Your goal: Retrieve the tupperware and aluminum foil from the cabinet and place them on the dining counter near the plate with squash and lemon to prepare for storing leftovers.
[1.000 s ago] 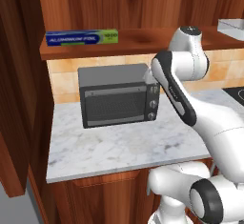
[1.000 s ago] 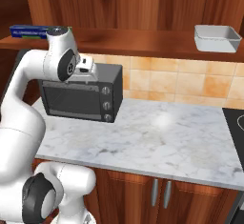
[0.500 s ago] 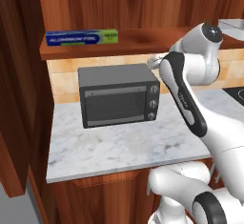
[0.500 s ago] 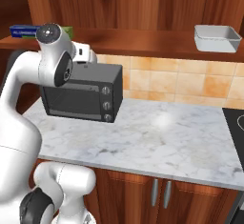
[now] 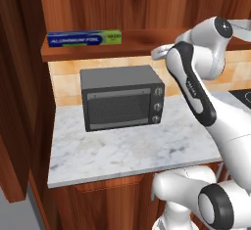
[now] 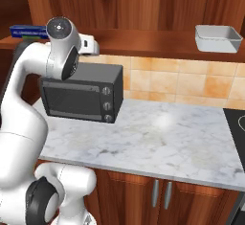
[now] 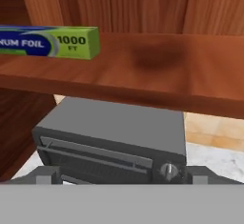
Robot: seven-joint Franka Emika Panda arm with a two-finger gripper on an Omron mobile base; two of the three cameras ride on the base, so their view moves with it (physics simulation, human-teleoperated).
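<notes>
- The gripper (image 7: 122, 174) has its two dark fingertips (image 7: 47, 175) spread wide apart with nothing between them. In the hand view they sit at the bottom of the picture, one on each side of the top of a dark grey microwave (image 7: 114, 137).
- The hand hangs in front of the cabinet (image 5: 147, 9), at about the height of its plank shelf (image 7: 157, 70) and above the microwave. It touches nothing.
- The aluminum foil (image 7: 47, 42) lies flat on the shelf, up and to the left of the fingertips in the hand view, and apart from them.
- The foil carton's long axis runs along the shelf, side to side, parallel to the front edge. Its lime-green end points toward the middle of the shelf, and its printed long face looks out at the robot.
- The tupperware (image 6: 217, 38) rests on the same shelf, well apart from the foil, at the far right end in the right base view. It stands upright with its open top facing up.
- Judging by this, the task is at its start: the arm is reaching for the first item, and neither item has left the shelf.
- If the foil is the target, the next move likely calls for carrying the hand left and forward, then closing across the carton's narrow width.
</notes>
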